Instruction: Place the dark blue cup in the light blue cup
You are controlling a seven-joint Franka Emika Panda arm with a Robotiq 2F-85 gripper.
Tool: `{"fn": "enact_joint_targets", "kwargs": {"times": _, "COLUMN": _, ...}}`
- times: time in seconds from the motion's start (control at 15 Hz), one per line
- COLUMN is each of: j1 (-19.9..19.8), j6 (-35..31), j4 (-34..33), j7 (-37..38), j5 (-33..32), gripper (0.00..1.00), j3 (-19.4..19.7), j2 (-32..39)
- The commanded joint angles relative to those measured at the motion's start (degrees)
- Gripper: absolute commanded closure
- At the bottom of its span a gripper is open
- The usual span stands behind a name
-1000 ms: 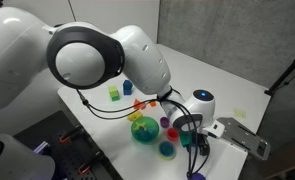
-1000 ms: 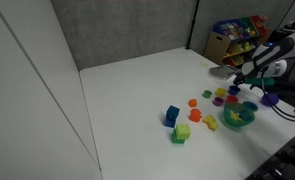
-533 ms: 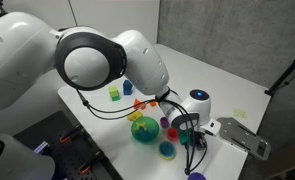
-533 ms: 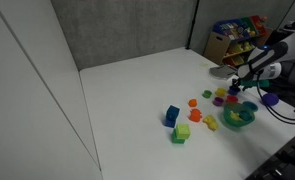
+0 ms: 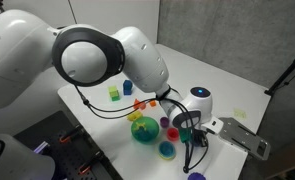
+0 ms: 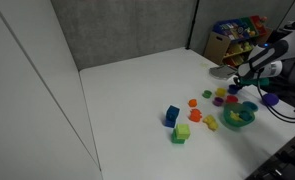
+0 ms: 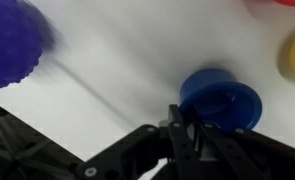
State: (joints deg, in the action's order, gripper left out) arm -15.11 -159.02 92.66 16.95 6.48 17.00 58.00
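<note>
Still unmoved, the gripper (image 7: 184, 118) sits at the dark blue cup (image 7: 219, 97) rim; its fingers (image 7: 176, 128) pinch it.

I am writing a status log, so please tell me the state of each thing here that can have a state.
dark blue cup: upright on the table, not yet in the light blue cup.
light blue cup: upright on the table, no cup in it.
green bowl: upright, something yellow in it.
gripper: at the dark blue cup's rim; closed on it.
</note>
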Motion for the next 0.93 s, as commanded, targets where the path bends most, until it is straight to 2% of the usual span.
{"fn": "enact_joint_targets", "kwargs": {"times": 0.0, "j1": 2.09, "j6": -0.78, "j4": 5.84, "j7": 1.78, "j5": 0.6, "gripper": 0.95, "j3": 2.27, "j2": -5.26}}
{"fn": "enact_joint_targets", "kwargs": {"times": 0.4, "j1": 4.74, "j6": -3.19, "j4": 17.33, "j7": 1.47, "j5": -0.16, "gripper": 0.95, "j3": 4.72, "j2": -14.83}}
{"fn": "enact_joint_targets", "kwargs": {"times": 0.87, "j1": 6.44, "j6": -13.59, "j4": 34.43, "j7": -1.15, "j5": 0.2, "gripper": 0.95, "j3": 3.56, "j2": -24.41}}
